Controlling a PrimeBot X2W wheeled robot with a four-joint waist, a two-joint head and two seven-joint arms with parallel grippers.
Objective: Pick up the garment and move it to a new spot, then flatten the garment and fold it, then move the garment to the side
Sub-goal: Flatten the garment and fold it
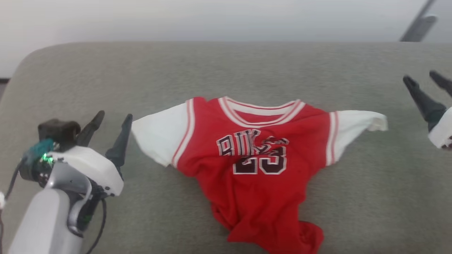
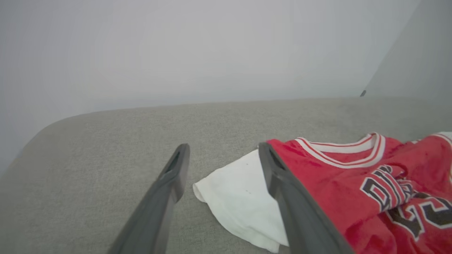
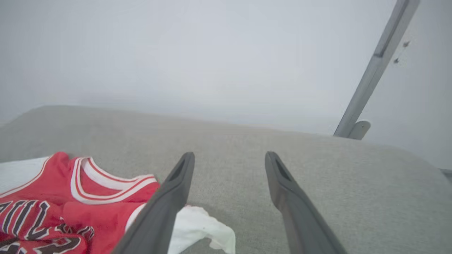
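1. Two dark, white-outlined digits, "23", sit on the chest of the garment (image 1: 261, 165) in the head view. The lettering above them is creased and cannot be read whole. The shirt is red with short white sleeves and red-and-white striped trim at collar and armholes. It lies front up in the middle of the grey fabric-covered tabletop (image 1: 212, 70), sleeves spread and lower part bunched. The left end effector (image 1: 114, 114) stands open just beside the left sleeve. The right end effector (image 1: 419, 76) is open, apart from the right sleeve.
2. Left wrist view: the left end effector (image 2: 223, 146) is spread wide, holding nothing, with a white sleeve of the garment (image 2: 339, 183) seen between its fingers. The lettering is folded.
3. Right wrist view: the right end effector (image 3: 229, 154) is spread and empty. The garment (image 3: 53, 197) lies at the lower left, its crumpled white sleeve passing behind the left finger
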